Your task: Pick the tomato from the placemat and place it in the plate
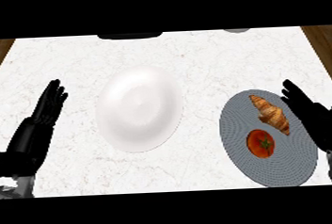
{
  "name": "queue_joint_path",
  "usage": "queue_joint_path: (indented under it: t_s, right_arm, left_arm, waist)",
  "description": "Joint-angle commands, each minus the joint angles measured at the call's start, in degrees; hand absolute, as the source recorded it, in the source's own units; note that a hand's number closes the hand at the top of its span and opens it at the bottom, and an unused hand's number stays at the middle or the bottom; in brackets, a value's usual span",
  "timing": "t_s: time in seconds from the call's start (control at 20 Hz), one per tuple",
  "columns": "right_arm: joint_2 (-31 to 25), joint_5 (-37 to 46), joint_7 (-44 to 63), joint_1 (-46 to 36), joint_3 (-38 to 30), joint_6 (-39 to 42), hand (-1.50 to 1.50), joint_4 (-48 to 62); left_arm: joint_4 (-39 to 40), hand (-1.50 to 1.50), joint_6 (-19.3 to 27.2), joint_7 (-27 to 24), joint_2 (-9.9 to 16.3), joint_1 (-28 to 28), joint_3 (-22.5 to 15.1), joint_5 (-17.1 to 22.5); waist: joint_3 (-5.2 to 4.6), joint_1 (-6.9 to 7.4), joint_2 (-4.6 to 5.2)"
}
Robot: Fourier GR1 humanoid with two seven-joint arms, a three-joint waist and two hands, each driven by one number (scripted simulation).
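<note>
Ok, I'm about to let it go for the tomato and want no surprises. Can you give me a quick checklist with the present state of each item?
1. Tomato lies on the placemat: ok.
2. Tomato top is uncovered, nothing over it: ok.
3. Croissant lies just beyond the tomato on the same mat, close enough to be bumped: not ok.
4. Right hand is open, at the mat's right edge, holding nothing: ok.
5. Plate has nothing on it, left of the mat: ok.
6. Left hand is open, resting left of the plate, out of the path: ok.

A kitchen: marble counter (pixel 194 51) bearing a plate (pixel 139 108), placemat (pixel 296 164) and croissant (pixel 271 114)
</note>
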Motion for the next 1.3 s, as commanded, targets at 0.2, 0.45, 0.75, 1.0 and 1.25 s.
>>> queue_joint_path:
  t_s: [0.2,0.45,0.75,1.0,1.25]
  right_arm:
    - [7.4,3.0,-17.9,-7.7,15.6,18.3,1.5,-17.9]
    - [-0.2,33.9,-25.1,-7.2,20.4,3.6,1.5,-20.5]
    - [12.5,25.2,-52.8,7.6,22.8,-1.5,-1.5,-6.9]
    - [8.7,22.7,-63.4,11.7,16.4,0.3,-1.5,-8.7]
    - [-1.1,26.3,-56.8,15.3,10.4,-2.0,-1.5,-20.3]
  left_arm:
    - [0.7,0.0,-1.1,0.5,1.7,-4.6,1.6,-0.9]
    - [0.9,0.0,-0.7,3.2,2.2,-5.5,2.3,-0.4]
    - [3.6,0.0,-3.1,4.8,3.1,-10.2,4.6,0.9]
    - [4.1,0.0,-3.7,5.8,1.5,-10.1,5.5,-1.3]
    - [4.3,0.0,-4.1,7.1,0.6,-10.7,6.3,-1.0]
  waist:
    - [0.77,2.56,-1.72]
    - [0.63,-1.06,-1.72]
    - [0.75,-0.54,-0.11]
    - [0.45,-0.5,-0.7]
    - [0.38,-1.0,-0.88]
